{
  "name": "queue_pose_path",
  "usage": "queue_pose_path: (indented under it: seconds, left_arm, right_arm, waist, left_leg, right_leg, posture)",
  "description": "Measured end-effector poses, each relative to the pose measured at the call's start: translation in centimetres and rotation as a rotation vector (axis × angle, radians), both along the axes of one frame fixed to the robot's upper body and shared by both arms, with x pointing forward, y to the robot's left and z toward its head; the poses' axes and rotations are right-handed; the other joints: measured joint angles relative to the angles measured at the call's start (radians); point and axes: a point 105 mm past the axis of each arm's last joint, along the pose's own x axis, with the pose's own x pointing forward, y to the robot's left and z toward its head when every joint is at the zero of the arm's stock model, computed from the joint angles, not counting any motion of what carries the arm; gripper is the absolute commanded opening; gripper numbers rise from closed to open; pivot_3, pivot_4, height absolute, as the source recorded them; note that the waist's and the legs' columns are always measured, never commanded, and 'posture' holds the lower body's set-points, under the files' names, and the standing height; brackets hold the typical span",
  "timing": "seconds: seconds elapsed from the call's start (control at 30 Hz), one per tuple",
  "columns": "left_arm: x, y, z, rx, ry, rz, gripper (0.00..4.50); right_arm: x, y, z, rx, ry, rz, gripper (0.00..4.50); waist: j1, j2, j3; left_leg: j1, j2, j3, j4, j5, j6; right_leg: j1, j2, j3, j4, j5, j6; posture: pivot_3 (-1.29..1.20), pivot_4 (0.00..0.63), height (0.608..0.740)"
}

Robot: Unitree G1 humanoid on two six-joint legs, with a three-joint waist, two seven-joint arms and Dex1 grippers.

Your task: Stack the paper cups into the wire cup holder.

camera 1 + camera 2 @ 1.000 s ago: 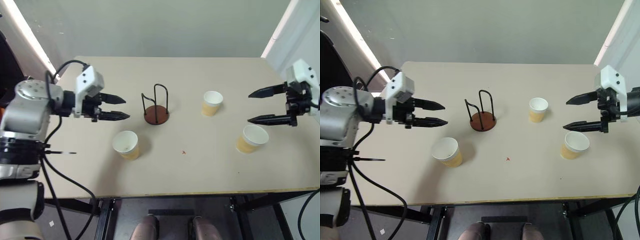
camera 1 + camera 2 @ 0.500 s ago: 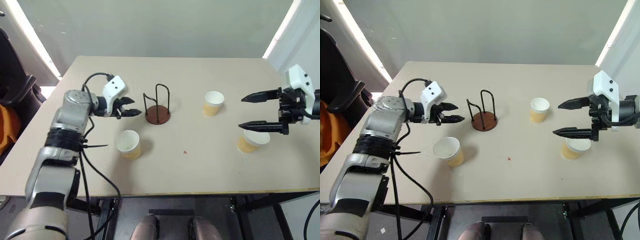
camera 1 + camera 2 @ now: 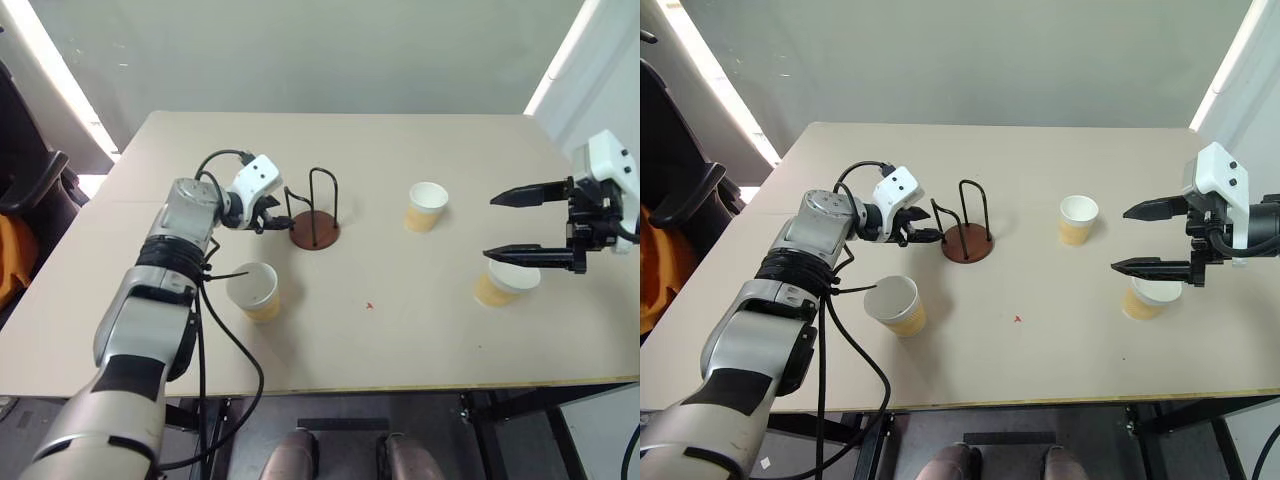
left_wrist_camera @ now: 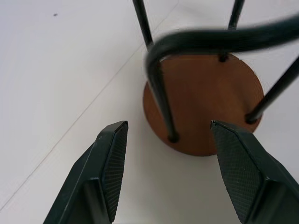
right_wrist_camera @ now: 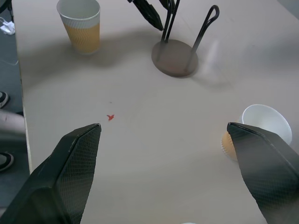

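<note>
Opening stage of the stacking task, with no cup yet in the wire cup holder (image 3: 313, 215) and all three paper cups upright on the tabletop (image 3: 380, 150).

Left gripper (image 3: 924, 228): reached up to the holder's left side, fingers parted and grasping nothing. In the left wrist view the nearest wire upright and the rim of the brown disc base lie just ahead of the gap between the fingertips (contact with the wire cannot be told). The step in hand is judged to be bracing or seating the holder before any cup is brought to it.

Right gripper (image 3: 530, 222): fully spread and empty, hovering over the tabletop's right edge.

Cup positions:
- first cup (image 3: 256, 290), toward the near edge, left of centre, just beside the left forearm and nearer than the holder;
- second cup (image 3: 425, 206), mid-table, right of the holder and well apart from it;
- third cup (image 3: 503, 283), near the right edge, just beneath the lower finger of the right gripper.

Next move, as judged: the right gripper must drop around the third cup and close gently (thin paper walls crush easily), then carry it upright over the wire loops.
</note>
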Motion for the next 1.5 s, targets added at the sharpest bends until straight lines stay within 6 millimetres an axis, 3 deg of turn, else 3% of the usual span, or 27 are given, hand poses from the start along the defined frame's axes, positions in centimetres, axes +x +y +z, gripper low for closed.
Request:
queue_pose_path:
  seconds: [0.33,0.43,0.5,0.53,0.9,0.97,1.07,1.33,1.37,1.5]
  left_arm:
    - [-0.5,1.1,1.8,-0.037,-0.006,0.005,3.01]
    - [-0.7,1.7,3.0,-0.089,-0.022,0.025,3.57]
    - [-0.8,1.9,3.3,-0.124,-0.015,0.040,4.20]
    - [-0.7,1.9,3.2,-0.130,-0.013,0.046,4.48]
    - [1.0,-1.3,-0.1,-0.122,-0.011,0.082,4.48]
    - [1.4,-1.9,-0.2,-0.123,-0.026,0.086,4.13]
    - [1.5,-2.2,-0.3,-0.100,-0.048,0.072,3.24]
    - [1.1,-2.5,-0.4,-0.098,-0.028,0.018,0.23]
    - [1.0,-2.5,-0.2,-0.109,-0.027,0.010,0.02]
    - [0.4,-3.3,1.1,-0.122,-0.026,-0.062,0.02]
  right_arm:
    - [-0.2,-0.4,-0.5,-0.002,0.007,-0.035,4.50]
    - [-0.4,-0.4,-0.6,-0.004,0.002,-0.037,4.50]
    - [-0.4,-0.5,-0.6,0.001,0.000,-0.047,4.50]
    - [-0.4,-0.6,-0.6,0.003,-0.002,-0.051,4.50]
    - [-0.3,-0.7,-0.5,0.006,-0.013,-0.063,4.50]
    - [-0.3,-0.7,-0.5,0.006,-0.013,-0.063,4.50]
    - [-0.3,-0.7,-0.4,0.004,-0.013,-0.065,4.50]
    - [-0.5,-1.0,-0.3,-0.010,-0.015,-0.076,4.50]
    - [-0.5,-1.0,-0.3,-0.010,-0.014,-0.076,4.50]
    - [-0.5,-1.0,-0.3,-0.010,-0.017,-0.077,4.50]
  waist:
    - [0.001,0.000,0.000]
    - [0.001,0.000,0.000]
    - [0.002,0.000,0.000]
    - [0.003,0.000,0.000]
    - [0.007,-0.001,0.000]
    - [0.007,-0.001,0.000]
    - [0.007,-0.001,0.000]
    - [0.007,-0.001,0.000]
    - [0.007,-0.001,0.000]
    - [0.009,-0.001,0.000]
  left_leg:
    - [-0.001,0.000,0.000,0.000,0.000,0.000]
    - [-0.001,-0.001,0.000,0.001,0.000,0.000]
    - [-0.001,-0.001,0.000,0.001,0.000,0.000]
    - [-0.001,-0.001,0.000,0.002,0.000,0.000]
    - [0.001,-0.001,0.001,0.003,0.000,0.001]
    - [0.001,-0.001,0.001,0.003,0.000,0.001]
    - [0.001,-0.001,0.001,0.003,0.000,0.002]
    - [0.000,-0.002,0.002,0.003,0.000,0.002]
    - [0.000,-0.002,0.002,0.003,0.000,0.002]
    - [0.000,-0.002,0.002,0.003,0.000,0.002]
  right_leg:
    - [0.000,0.000,0.000,-0.001,-0.001,0.001]
    - [0.000,0.000,0.000,-0.001,-0.001,0.001]
    - [0.000,0.000,0.000,-0.001,-0.001,0.001]
    - [0.000,0.000,0.000,0.000,-0.001,0.002]
    - [0.003,-0.001,0.000,0.000,0.000,0.003]
    - [0.003,-0.001,0.000,0.000,0.000,0.004]
    - [0.003,-0.001,0.001,-0.001,-0.001,0.004]
    - [0.003,-0.001,0.001,-0.001,-0.001,0.005]
    - [0.003,-0.001,0.001,0.000,-0.001,0.005]
    - [0.003,-0.001,0.001,0.000,-0.001,0.005]
  posture:
    - [0.00,0.150,0.740]
    - [0.00,0.150,0.740]
    - [0.00,0.150,0.740]
    - [0.00,0.150,0.740]
    - [0.00,0.150,0.740]
    - [0.00,0.150,0.740]
    - [0.00,0.150,0.740]
    - [0.00,0.150,0.740]
    - [0.00,0.150,0.740]
    - [0.00,0.150,0.740]
